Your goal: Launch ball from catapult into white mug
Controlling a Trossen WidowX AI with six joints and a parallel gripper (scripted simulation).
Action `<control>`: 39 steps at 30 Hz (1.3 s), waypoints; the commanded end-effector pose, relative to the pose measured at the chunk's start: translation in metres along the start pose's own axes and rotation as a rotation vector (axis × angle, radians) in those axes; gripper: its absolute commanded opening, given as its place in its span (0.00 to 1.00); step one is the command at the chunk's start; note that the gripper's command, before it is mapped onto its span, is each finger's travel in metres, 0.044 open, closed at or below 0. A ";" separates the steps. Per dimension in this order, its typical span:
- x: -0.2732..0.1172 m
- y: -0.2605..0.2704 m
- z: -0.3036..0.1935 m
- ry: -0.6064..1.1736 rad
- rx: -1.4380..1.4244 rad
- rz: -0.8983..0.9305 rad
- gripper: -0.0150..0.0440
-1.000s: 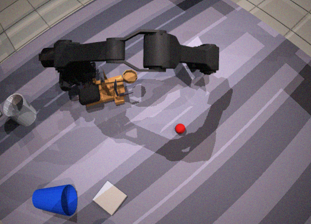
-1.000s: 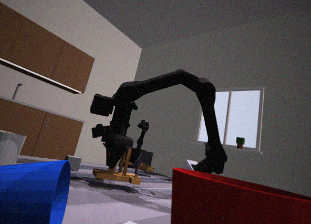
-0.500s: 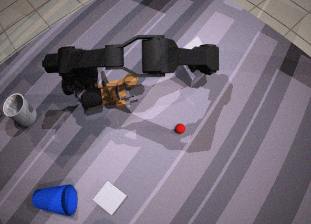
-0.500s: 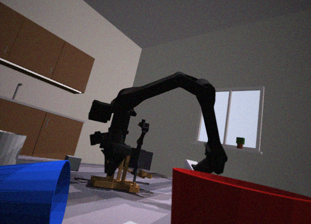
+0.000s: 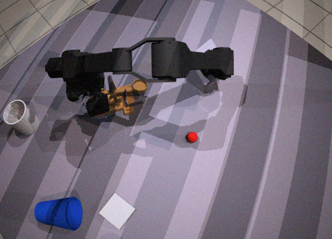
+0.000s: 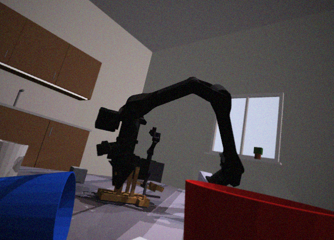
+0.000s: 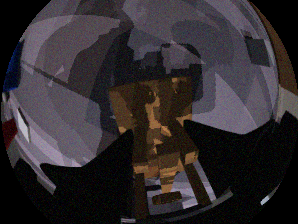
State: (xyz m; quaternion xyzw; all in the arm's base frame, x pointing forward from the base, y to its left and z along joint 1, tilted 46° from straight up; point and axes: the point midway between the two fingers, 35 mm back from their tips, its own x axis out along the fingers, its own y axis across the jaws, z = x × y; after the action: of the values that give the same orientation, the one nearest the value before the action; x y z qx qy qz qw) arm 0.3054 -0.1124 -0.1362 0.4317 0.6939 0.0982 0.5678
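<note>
The orange catapult [image 5: 129, 109] [image 6: 113, 196] [image 7: 172, 152] is under the arm's wrist. Its round cup [image 5: 139, 86] is empty and is at the right end in the top view. My gripper [image 5: 118, 94] [image 6: 118, 185] [image 7: 158, 129] is shut on the catapult's body, a finger against each side. Whether the base rests fully on the table is hard to tell. The red ball [image 5: 192, 137] lies on the table, right of and below the catapult. The white mug [image 5: 26, 123] [image 6: 11, 159] stands upright at the far left, roughly opposite the cup end.
A blue cup [image 5: 60, 213] [image 6: 34, 195] lies on its side at the lower left. A white square tile [image 5: 118, 211] lies beside it. A red container [image 6: 240, 212] is in the right foreground of the exterior view. A small grey block [image 6: 79, 174] is beyond the blue cup.
</note>
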 end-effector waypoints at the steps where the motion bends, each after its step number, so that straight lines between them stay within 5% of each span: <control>1: -0.001 0.000 0.000 -0.001 -0.001 0.000 0.70; 5: -0.003 0.000 0.001 -0.001 -0.001 -0.001 0.88; 8: -0.041 -0.001 0.004 -0.002 0.000 -0.004 1.00; 11: -0.090 -0.001 0.001 -0.002 0.001 -0.004 1.00; 15: -0.101 -0.001 -0.001 -0.001 0.001 -0.004 1.00; 39: -0.039 -0.001 -0.001 -0.008 0.003 0.002 1.00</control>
State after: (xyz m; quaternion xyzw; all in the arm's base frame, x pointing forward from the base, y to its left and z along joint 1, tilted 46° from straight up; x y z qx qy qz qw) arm 0.3033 -0.1458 -0.1055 0.4309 0.6909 0.0956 0.5726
